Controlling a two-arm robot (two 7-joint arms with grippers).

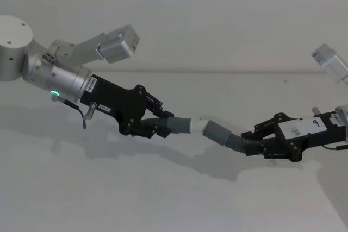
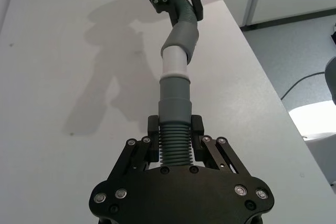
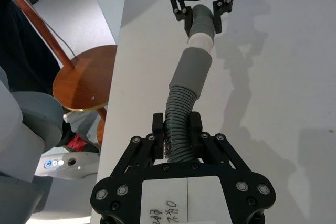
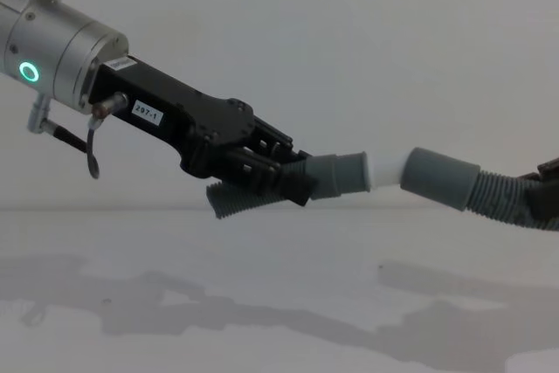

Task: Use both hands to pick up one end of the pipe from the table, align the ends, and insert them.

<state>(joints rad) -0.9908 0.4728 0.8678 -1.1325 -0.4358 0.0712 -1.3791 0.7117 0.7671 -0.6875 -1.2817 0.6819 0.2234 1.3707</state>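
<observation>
Both hose pieces hang above the white table (image 1: 163,199). My left gripper (image 1: 157,125) is shut on the ribbed part of the left pipe piece (image 2: 174,142), whose grey cuff (image 4: 339,175) carries a narrower white tip (image 4: 385,169). My right gripper (image 1: 260,144) is shut on the ribbed part of the right pipe piece (image 3: 178,124), whose wider socket cuff (image 1: 216,132) faces the tip. The white tip meets the socket's mouth at a slight angle, and most of the tip's length still shows (image 2: 174,61).
The table's long edge (image 2: 262,72) drops to grey floor on one side. Off the same edge stand a round wooden stool (image 3: 86,77) and part of the robot's grey body (image 3: 21,129). Arm shadows lie on the table below both grippers.
</observation>
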